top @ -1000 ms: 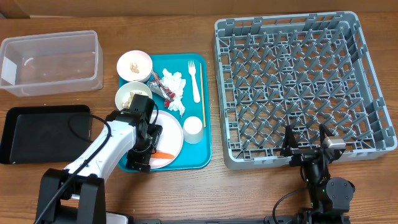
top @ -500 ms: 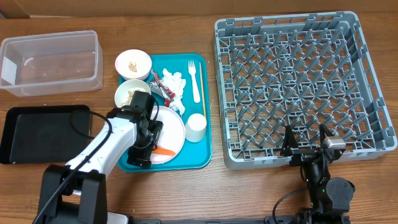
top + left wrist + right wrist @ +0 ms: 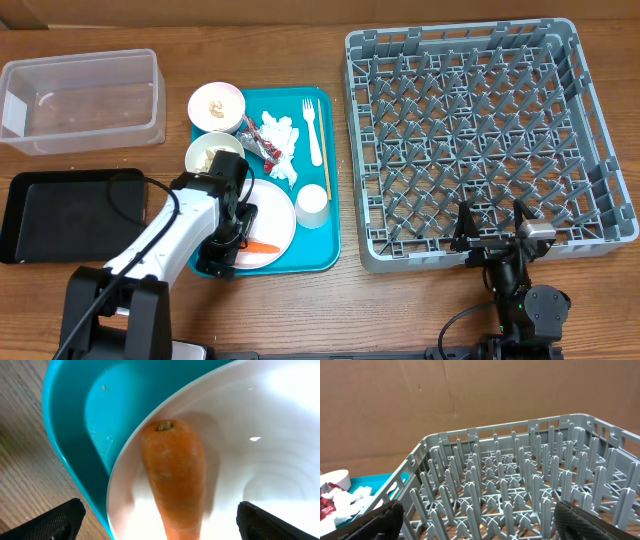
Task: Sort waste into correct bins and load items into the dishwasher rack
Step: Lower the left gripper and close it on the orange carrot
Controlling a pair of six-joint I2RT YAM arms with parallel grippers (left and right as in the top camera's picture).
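An orange carrot (image 3: 262, 246) (image 3: 175, 475) lies on the white round plate (image 3: 275, 215) (image 3: 260, 450) at the teal tray's front. My left gripper (image 3: 235, 240) (image 3: 157, 522) is open, its fingers wide on either side of the carrot, just above it. Two bowls with rice scraps (image 3: 216, 104) (image 3: 212, 152), crumpled napkins (image 3: 283, 140), a red-and-silver wrapper (image 3: 258, 137), a white fork (image 3: 312, 128), a wooden stick (image 3: 327, 170) and a white cup (image 3: 311, 206) sit on the tray. My right gripper (image 3: 492, 238) (image 3: 475, 520) is open, at the grey rack's (image 3: 480, 130) (image 3: 520, 485) front edge.
A clear plastic tub (image 3: 80, 100) stands at the far left. A black tray (image 3: 60, 210) lies in front of it. The teal serving tray (image 3: 325, 250) sits between these bins and the rack. Brown cardboard (image 3: 445, 395) stands behind the table.
The teal tray with its dishes has jostled slightly and settled back. My left gripper has shifted a little toward the tray's front left, over the carrot. The right arm has not moved.
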